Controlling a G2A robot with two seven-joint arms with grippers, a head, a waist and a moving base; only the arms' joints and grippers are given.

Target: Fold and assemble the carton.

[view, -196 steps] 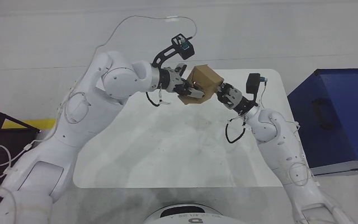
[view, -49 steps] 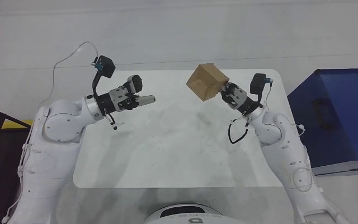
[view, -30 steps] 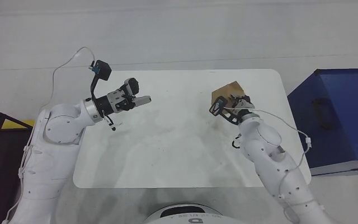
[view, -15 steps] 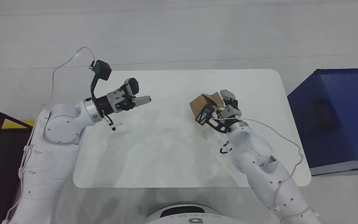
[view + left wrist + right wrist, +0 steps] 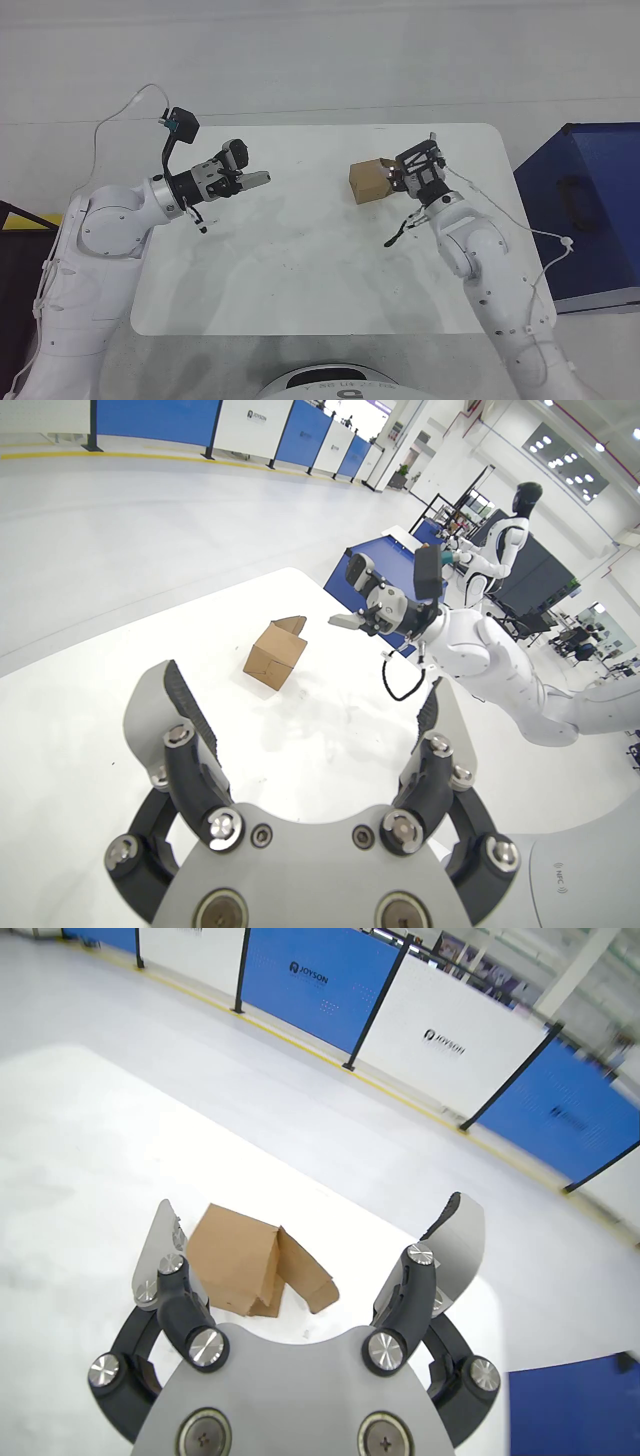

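While the left arm is bent with the left gripper [image 5: 250, 168] above the counter's [image 5: 300, 280] left half, jaws spread wide and empty, the right arm angles inward. The right gripper [image 5: 400, 178] sits just beside the carton [image 5: 368, 181], jaws wide open, gripping nothing. One carton lies on the counter, far side, right of centre, with one end flap open.

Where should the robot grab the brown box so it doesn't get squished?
Probably the carton's closed body, pinched across two flat opposite walls. That is better than the loose flap, which sticks out and would likely bend. Come in from the flap end, where the open right claw faces it.
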